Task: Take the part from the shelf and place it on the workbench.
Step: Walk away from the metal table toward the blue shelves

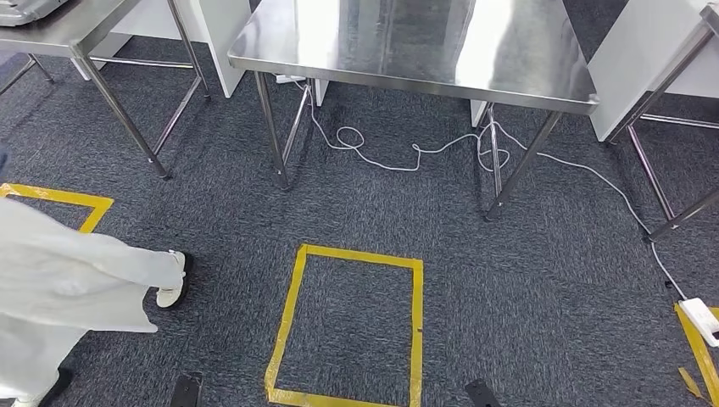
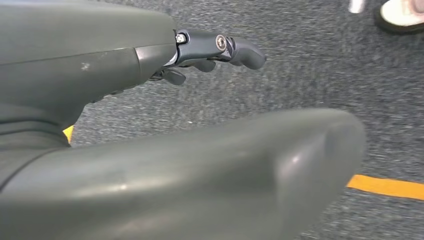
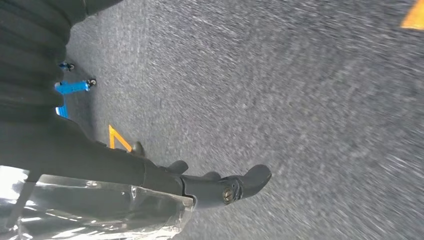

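Observation:
A steel workbench (image 1: 407, 51) stands straight ahead in the head view, its top bare and shiny. In the right wrist view my right hand (image 3: 215, 187) lies along a part wrapped in clear crinkled plastic (image 3: 100, 210) and holds nothing, dark fingers stretched past the wrap over grey carpet. My left hand (image 2: 210, 55) hangs above the carpet in the left wrist view, fingers slightly bent and apart, thick thumb in front, nothing in it.
A yellow tape square (image 1: 292, 297) marks the carpet in front of the workbench. A person in white clothing (image 1: 59, 280) stands close at the left. A white cable (image 1: 407, 157) loops under the bench toward a power strip (image 1: 702, 320). More steel tables (image 1: 76, 34) flank it.

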`<state>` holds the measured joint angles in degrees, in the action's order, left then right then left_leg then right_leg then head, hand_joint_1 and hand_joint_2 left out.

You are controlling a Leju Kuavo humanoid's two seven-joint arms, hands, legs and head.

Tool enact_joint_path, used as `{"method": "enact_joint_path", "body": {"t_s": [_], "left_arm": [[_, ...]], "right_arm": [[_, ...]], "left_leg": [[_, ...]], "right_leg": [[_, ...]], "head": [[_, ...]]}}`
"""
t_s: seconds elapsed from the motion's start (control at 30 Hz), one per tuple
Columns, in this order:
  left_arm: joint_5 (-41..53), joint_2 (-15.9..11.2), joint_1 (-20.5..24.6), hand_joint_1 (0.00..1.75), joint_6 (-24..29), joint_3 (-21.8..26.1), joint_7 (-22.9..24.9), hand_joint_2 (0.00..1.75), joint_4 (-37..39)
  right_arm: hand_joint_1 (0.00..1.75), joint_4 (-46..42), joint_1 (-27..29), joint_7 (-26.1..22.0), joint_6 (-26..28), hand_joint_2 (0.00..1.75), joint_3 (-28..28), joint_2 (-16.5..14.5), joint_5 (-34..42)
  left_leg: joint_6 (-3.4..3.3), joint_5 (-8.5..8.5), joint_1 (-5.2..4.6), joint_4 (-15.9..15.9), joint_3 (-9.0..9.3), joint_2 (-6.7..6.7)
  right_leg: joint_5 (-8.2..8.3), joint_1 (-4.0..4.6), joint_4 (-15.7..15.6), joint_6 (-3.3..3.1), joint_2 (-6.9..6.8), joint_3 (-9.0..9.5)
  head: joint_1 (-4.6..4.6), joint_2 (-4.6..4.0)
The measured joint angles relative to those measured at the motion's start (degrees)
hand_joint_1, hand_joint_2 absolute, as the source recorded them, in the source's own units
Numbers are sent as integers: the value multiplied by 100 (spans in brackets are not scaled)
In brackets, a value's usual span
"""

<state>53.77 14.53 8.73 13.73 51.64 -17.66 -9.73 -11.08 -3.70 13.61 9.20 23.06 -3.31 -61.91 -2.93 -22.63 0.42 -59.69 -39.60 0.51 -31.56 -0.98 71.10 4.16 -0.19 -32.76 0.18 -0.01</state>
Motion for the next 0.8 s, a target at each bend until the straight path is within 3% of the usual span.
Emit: {"method": "enact_joint_path", "body": {"t_s": [0.07, 0.1, 0.13, 0.2, 0.23, 0.27, 0.33, 0.37, 0.4, 0.43, 0.5, 0.57, 0.63, 0.7, 0.73, 0.8], "left_arm": [[2, 8, 2, 0, -5, -2, 9, 0, 0], [3, 13, 4, 0, -16, -4, 22, 0, 0], [5, 14, 3, 0, -38, -8, 42, 0, -1], [7, -1, -14, 0, -105, -15, 95, 0, -1], [8, -14, -29, 0, -139, -17, 120, 0, -2], [8, -28, -42, 0, -166, -18, 142, 0, -2], [9, -52, -53, 0, -197, -21, 167, 0, -6], [8, -62, -54, 0, -202, -22, 174, 0, -9], [6, -70, -53, 0, -205, -23, 177, 0, -14], [3, -74, -54, 0, -203, -23, 180, 0, -23], [-9, -78, -50, 0, -195, -23, 179, 0, -47], [-18, -75, -35, 0, -188, -25, 171, 0, -66], [-20, -70, -21, 0, -201, -26, 153, 0, -74], [-17, -66, -13, 0, -217, -28, 129, 0, -78], [-14, -64, -7, 0, -220, -30, 119, 0, -80], [2, -62, 7, 0, -220, -37, 111, 0, -87]], "right_arm": [[0, 0, -23, -2, -7, 175, 3, 2, -2], [0, 1, -35, -3, -20, 175, 4, 3, -5], [0, 1, -41, -5, -37, 175, 5, 4, -10], [0, 7, -26, -8, -82, 175, 9, 1, -19], [0, 10, -16, -9, -96, 175, 13, -2, -21], [0, 13, -6, -9, -107, 175, 19, -5, -22], [0, 16, -6, -9, -113, 175, 33, -9, -25], [0, 17, -6, -9, -121, 175, 39, -9, -28], [0, 19, -6, -8, -133, 175, 42, -9, -34], [0, 19, -5, -7, -146, 175, 43, -10, -45], [0, 20, -6, -1, -169, 175, 43, -9, -79], [0, 20, -11, 10, -186, 175, 43, 1, -127], [0, 20, -22, 22, -207, 175, 43, 10, -175], [0, 22, -19, 40, -221, 175, 43, 8, -198], [0, 23, -11, 50, -225, 175, 42, 6, -201], [0, 24, 0, 74, -234, 175, 40, 3, -202]], "left_leg": [[54, 167, -15, -2, -121, 7], [83, 249, -20, 10, -144, 15], [113, 329, -25, 32, -156, 23], [169, 405, -9, 69, -182, 21], [196, 263, 5, 9, -209, 11], [225, -3, 18, -147, -243, -1], [278, -669, 35, -747, -310, -16], [304, -844, 40, -1094, -322, -20], [324, -863, 49, -1359, -299, -22], [340, -757, 65, -1481, -212, -24], [371, -507, 111, -1153, 217, -28], [386, -616, 115, -469, 732, -62], [313, -797, 72, -115, 898, -95], [157, -746, 43, -50, 830, -84], [78, -689, 33, -28, 787, -74], [-35, -562, 28, 0, 666, -49]], "right_leg": [[-110, 49, -952, -79, 5, 729], [-222, 77, -1330, -141, 10, 965], [-292, 110, -1553, -195, 14, 1072], [-225, 82, -1585, -292, 4, 991], [-155, 55, -1578, -360, -10, 932], [-74, 22, -1580, -421, -24, 861], [85, 15, -1569, -494, -43, 699], [160, 18, -1556, -490, -49, 615], [229, 21, -1530, -479, -54, 522], [288, 17, -1489, -461, -59, 418], [369, -2, -1361, -408, -63, 199], [416, 6, -1231, -339, -61, 13], [474, 35, -1178, -255, -61, -92], [530, 45, -1163, -169, -58, -172], [488, 42, -1097, -151, -52, -234], [163, 21, -638, -190, -34, -452]], "head": [[1, -1], [-5, -1], [-8, -2], [-19, -2], [-23, -2], [-35, -2], [-49, -2], [-54, -2], [-52, -2], [-54, -2], [-55, -1], [-56, -1], [-49, -1], [-48, -2], [-46, -2], [-29, -1]]}}
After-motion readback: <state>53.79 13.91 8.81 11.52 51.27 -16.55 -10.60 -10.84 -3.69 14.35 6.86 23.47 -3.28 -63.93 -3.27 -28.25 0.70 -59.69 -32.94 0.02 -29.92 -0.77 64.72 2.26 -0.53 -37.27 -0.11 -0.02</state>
